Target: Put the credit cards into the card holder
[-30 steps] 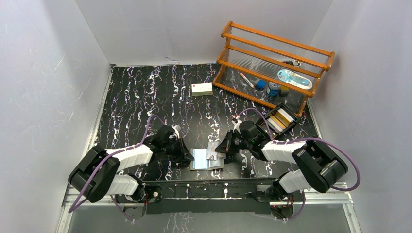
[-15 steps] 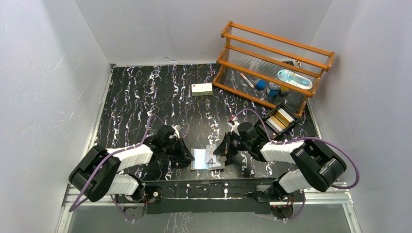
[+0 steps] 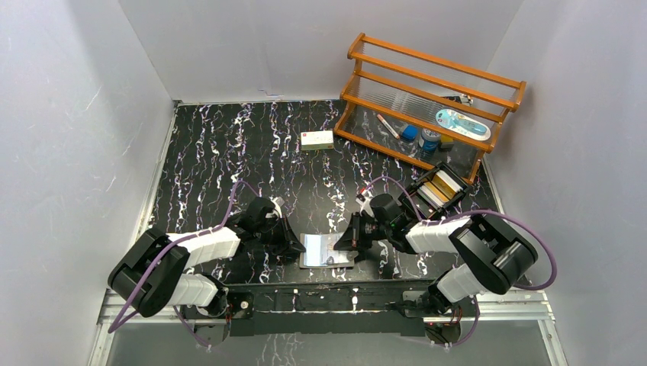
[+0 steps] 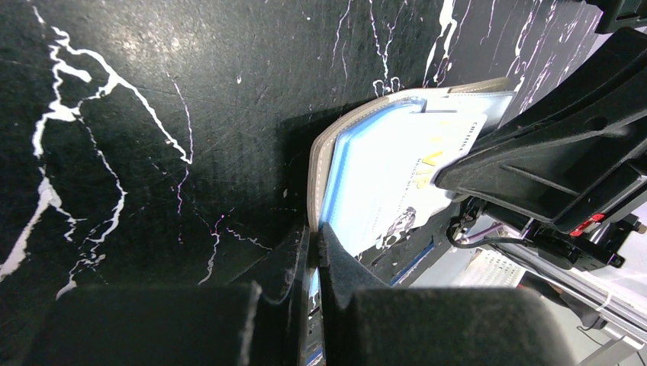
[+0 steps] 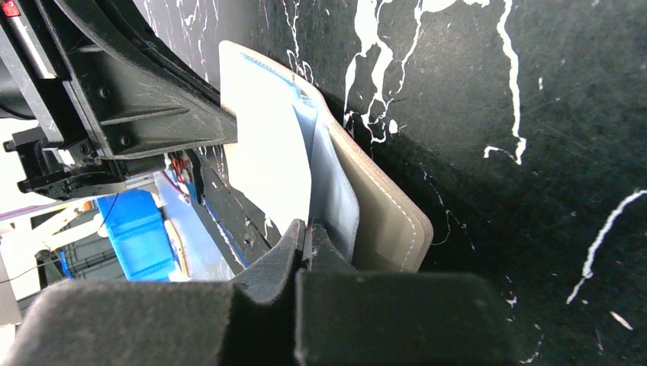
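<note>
- Table (image 3: 214,152): black, white-veined, with a wooden rack (image 3: 412,91) at the far right and a small white box (image 3: 317,139) mid-far; neither is near the work
- Holder (image 5: 385,217): lies open at the near edge, between the two arms, blue lining up and its taupe cover flat on the table
- Left gripper (image 4: 314,252): closed on the holder's left rim, with a sliver of blue lining showing between the fingers; it pins the holder flat
- Right gripper (image 5: 306,229): closed on the right edge of a pale card, at the holder's right side
- Card (image 4: 404,168): rests on the blue lining with its printed face up; its right part seems to lie under a pocket flap, but how far in it is I cannot tell
- Handling, as I judge it: the card is light, stiff and slick, so an edge pinch is the right hold, though it could pivot or slip if it is pushed off-line
- The holder is soft and will buckle or slide under a push, so the rim clamp opposite the card matters
- The push should run flat and straight toward the near edge of the table, and no other cards show clearly here
</note>
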`<action>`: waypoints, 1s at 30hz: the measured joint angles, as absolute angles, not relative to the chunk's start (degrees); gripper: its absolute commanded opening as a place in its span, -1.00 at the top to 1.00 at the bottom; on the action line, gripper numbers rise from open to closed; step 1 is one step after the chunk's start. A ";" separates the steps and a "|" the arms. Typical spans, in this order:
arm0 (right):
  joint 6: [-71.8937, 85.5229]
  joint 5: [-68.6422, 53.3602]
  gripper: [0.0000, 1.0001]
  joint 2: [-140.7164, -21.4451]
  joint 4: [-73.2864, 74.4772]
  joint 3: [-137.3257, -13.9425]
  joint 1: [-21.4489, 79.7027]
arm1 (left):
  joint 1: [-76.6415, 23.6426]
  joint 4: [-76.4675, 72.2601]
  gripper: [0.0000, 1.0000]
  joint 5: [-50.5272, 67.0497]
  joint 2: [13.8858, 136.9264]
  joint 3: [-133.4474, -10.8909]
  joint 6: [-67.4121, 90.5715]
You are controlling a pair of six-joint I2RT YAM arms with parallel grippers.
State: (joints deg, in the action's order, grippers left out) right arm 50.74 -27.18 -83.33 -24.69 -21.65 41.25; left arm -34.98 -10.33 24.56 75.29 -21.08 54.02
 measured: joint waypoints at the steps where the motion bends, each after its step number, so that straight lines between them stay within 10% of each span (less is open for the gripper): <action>1: 51.13 -27.33 1.00 -83.55 -24.88 -21.65 41.34 | -34.98 -10.35 1.00 24.58 75.26 -21.04 54.08; 8: 52.77 -28.25 1.00 -85.38 -25.56 -22.35 41.69 | -34.98 -10.52 1.00 24.62 75.26 -20.95 54.48; 18: 52.73 -24.03 0.31 -87.55 -15.40 -29.21 44.03 | -34.98 -10.74 1.00 24.73 75.20 -20.69 54.89; 30: 53.63 -17.52 0.14 -82.17 -5.93 -30.65 45.45 | -34.98 -12.40 1.00 25.41 75.48 -20.16 55.09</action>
State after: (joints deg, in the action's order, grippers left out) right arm 53.63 -17.52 -82.17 -5.93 -30.65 45.45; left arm -34.98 -12.40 25.41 75.48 -20.16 55.09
